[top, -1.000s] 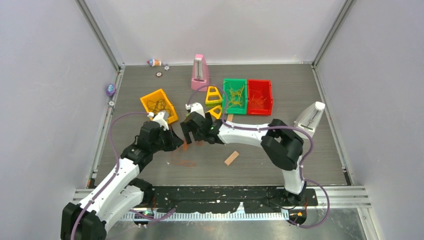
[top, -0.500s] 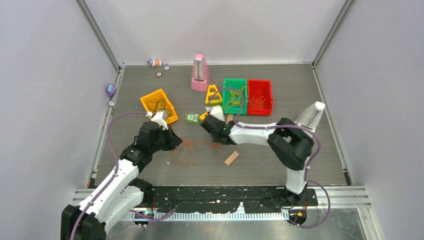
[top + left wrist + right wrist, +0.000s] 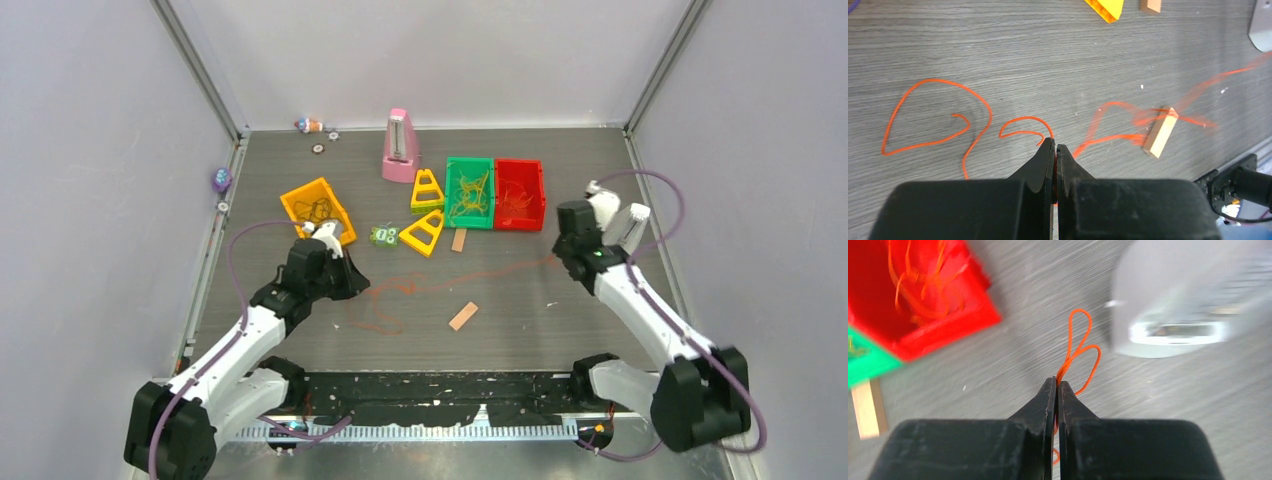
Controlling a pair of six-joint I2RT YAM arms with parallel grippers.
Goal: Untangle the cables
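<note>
The orange cable [image 3: 480, 274] lies slack on the surface, its long axis running left to right. The left pincer [image 3: 1054, 146] is clamped on its left part, and the right pincer [image 3: 1056, 382] grips its looped right end.

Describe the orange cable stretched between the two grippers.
The thin, floppy orange-red cable runs across the grey wood-grain table from the shut left gripper to the shut right gripper, both pinching it. Loose loops lie flat beside the left gripper; two small loops poke past the right one. Its middle looks blurred.
</note>
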